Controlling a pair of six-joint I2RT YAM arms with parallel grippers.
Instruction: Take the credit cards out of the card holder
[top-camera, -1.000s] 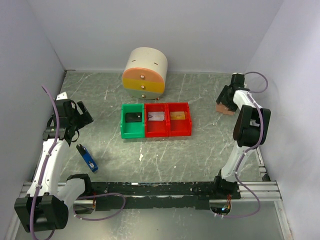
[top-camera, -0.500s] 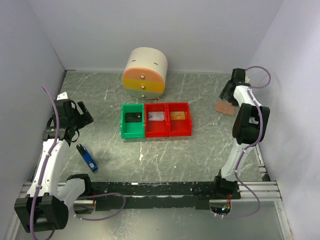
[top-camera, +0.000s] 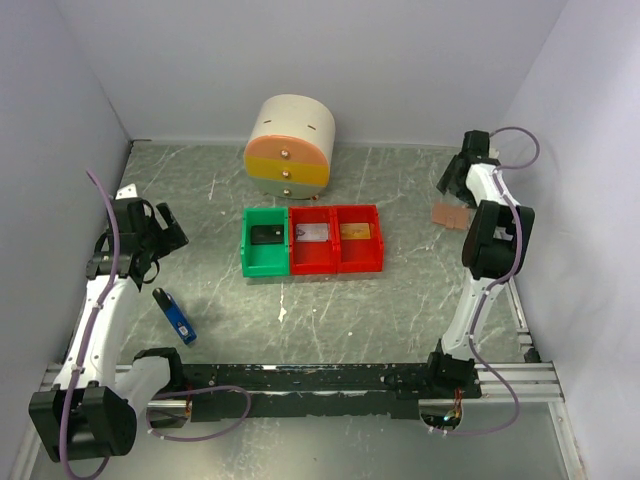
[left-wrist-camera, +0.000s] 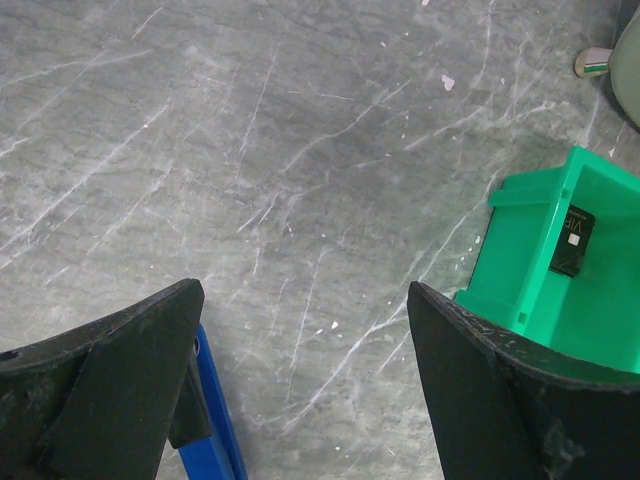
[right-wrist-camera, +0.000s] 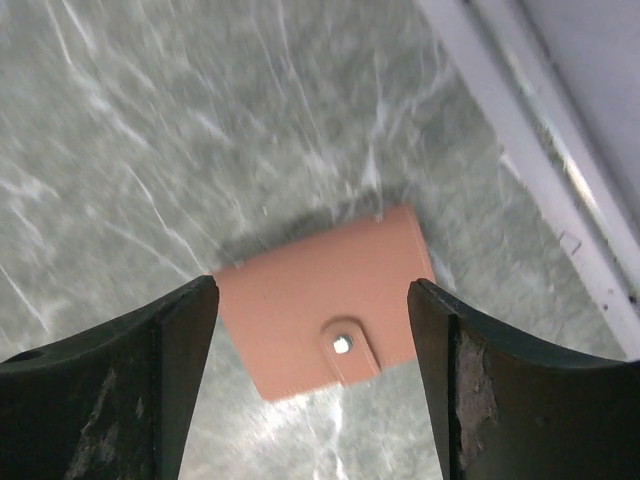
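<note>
Card holder (right-wrist-camera: 300, 300) lies flat near the table's (top-camera: 400, 300) right edge — open table leftward; right fingers (right-wrist-camera: 150, 390), wide, have released it and risen — left fingers (left-wrist-camera: 110, 400) wide.

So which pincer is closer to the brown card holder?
The right. The right pincer hangs open just above the card holder. The left pincer is far off on the other side of the bins, open, near the blue gadget.
</note>
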